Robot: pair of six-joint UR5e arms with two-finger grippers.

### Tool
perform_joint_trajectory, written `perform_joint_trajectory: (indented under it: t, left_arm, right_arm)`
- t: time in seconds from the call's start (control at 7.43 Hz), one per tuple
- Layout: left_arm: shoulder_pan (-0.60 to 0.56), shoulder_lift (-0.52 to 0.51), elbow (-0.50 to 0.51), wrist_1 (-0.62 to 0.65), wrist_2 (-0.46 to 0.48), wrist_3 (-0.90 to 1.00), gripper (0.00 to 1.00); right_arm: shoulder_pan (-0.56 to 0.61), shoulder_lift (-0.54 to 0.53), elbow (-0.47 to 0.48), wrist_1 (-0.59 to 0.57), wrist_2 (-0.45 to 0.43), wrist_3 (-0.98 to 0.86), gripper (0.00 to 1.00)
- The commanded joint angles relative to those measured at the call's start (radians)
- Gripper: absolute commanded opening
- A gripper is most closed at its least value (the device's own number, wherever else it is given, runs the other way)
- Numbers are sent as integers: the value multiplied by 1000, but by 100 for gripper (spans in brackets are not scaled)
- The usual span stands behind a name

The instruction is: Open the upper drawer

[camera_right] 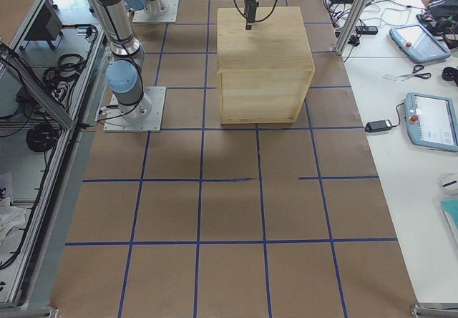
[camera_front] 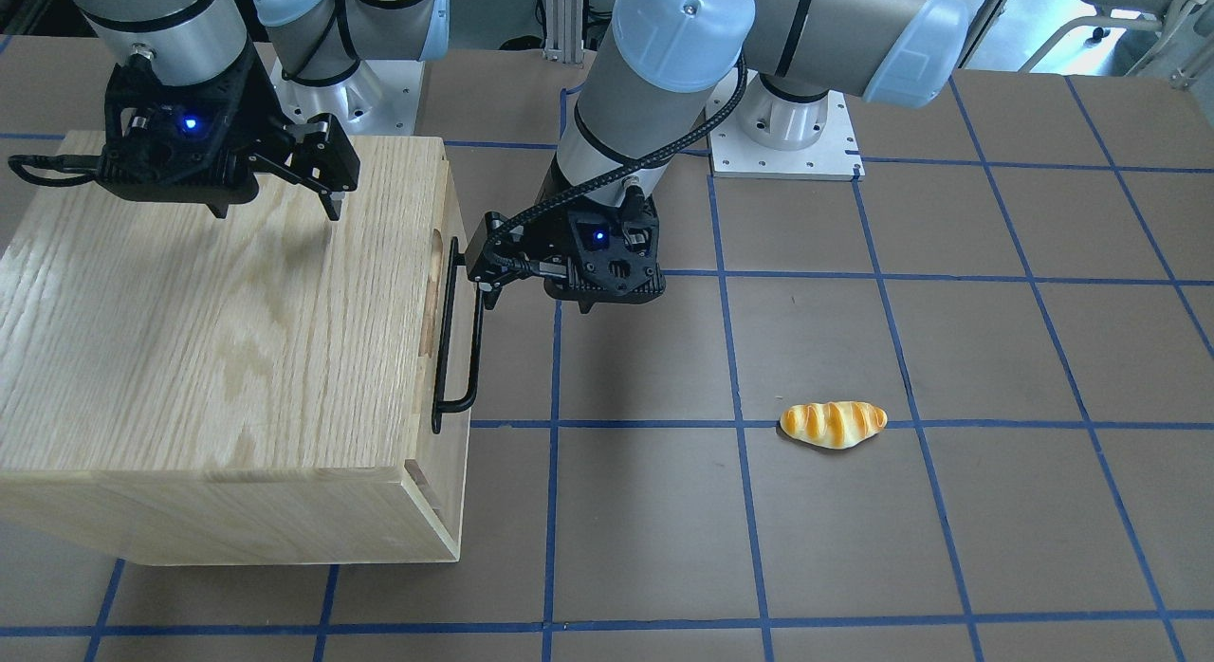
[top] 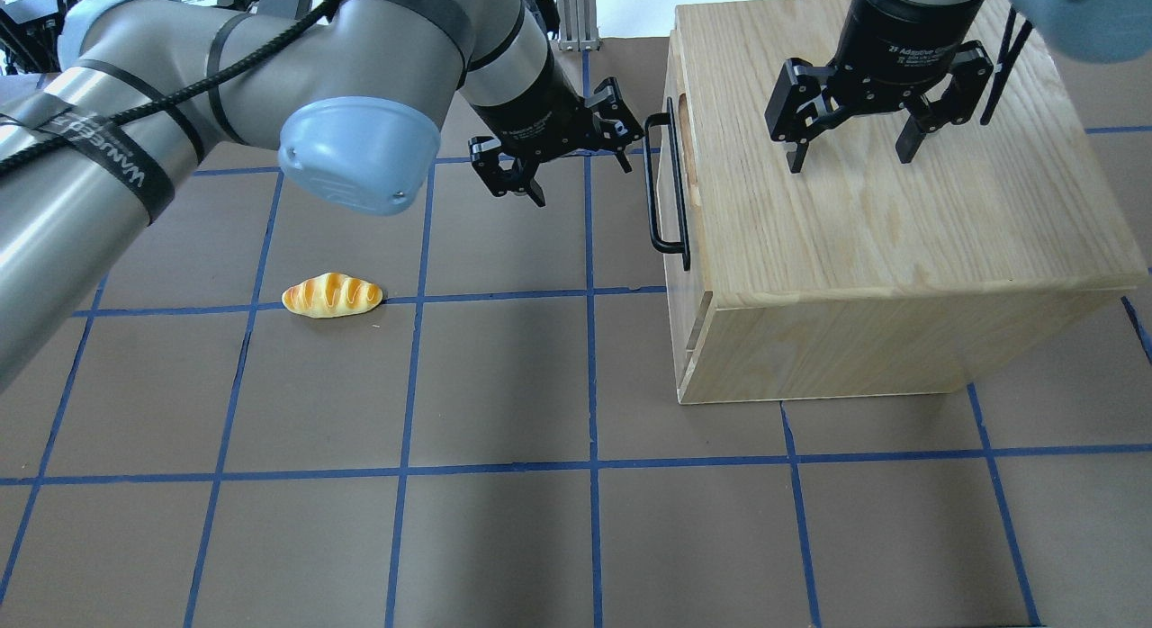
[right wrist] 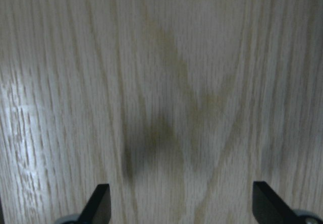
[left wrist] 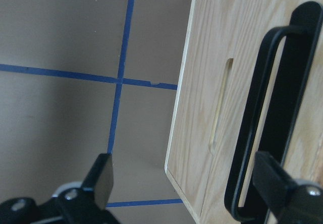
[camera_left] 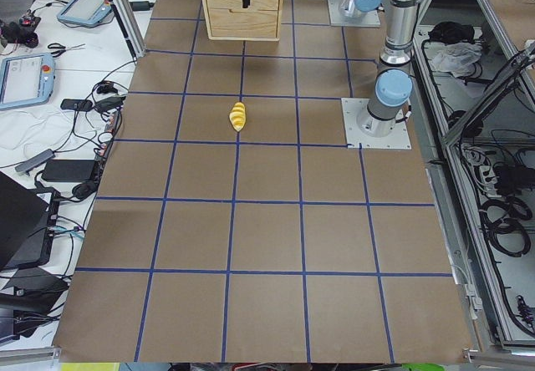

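The upper drawer's light oak front [left wrist: 202, 108] has an oval cut-out and a long black bar handle [top: 664, 183], which also shows in the front view [camera_front: 471, 340]. From overhead the front sits flush with the oak cabinet [top: 882, 214]. My left gripper [top: 583, 183] is open beside the handle's far end. In the left wrist view [left wrist: 186, 178] the bar lies just inside one finger [left wrist: 275, 176]. My right gripper [top: 846, 147] is open and empty, and hovers just above the cabinet's top [right wrist: 181, 206].
A toy bread roll [top: 331, 295] lies on the brown gridded table to the left of the cabinet. It also shows in the front view [camera_front: 833, 423]. The arms' bases stand at the table's back edge.
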Motion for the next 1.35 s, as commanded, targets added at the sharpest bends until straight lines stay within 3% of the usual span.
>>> perform_joint_trajectory:
  t: [0.0,1.21]
  left_arm:
    - [-9,-35,19,23,-2,-7,100]
    - [-26,-61,13,22,0,-4,100]
  right_arm:
    - [0,0,0,0,0,0,100]
    - [0,0,0,0,0,0,100]
